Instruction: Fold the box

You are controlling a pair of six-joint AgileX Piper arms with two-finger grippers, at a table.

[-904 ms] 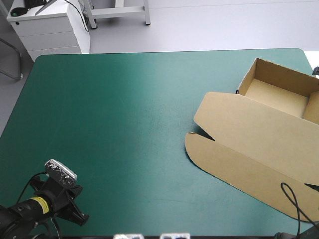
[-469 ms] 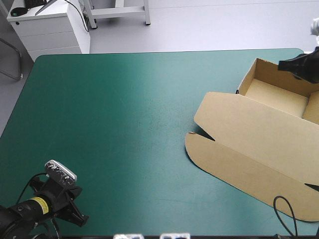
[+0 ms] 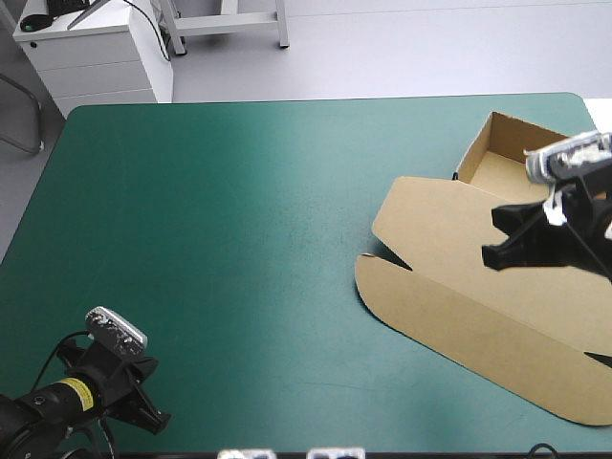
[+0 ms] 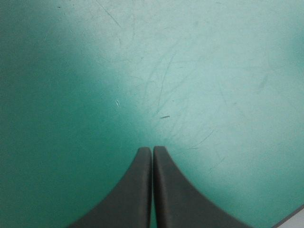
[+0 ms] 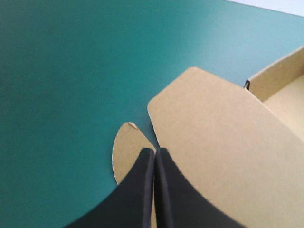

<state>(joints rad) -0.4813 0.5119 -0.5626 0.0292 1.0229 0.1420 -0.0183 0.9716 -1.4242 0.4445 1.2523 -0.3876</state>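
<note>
Teal-green cover (image 3: 239,239) spreads over the whole table. At its near left corner the left gripper (image 4: 152,149) sits as it did earlier, black fingers pressed together over the cover. Well to the right the brown box (image 3: 449,316) has not shifted, its lid (image 3: 430,229) flat and its tray (image 3: 502,163) beyond. The right gripper (image 5: 155,151), earlier over the tray's far corner, has come nearer and hangs above the lid, fingers pressed together, a rounded flap (image 5: 126,152) just beside their tips. Its arm hides part of the tray, and the box's right end is cut off.
</note>
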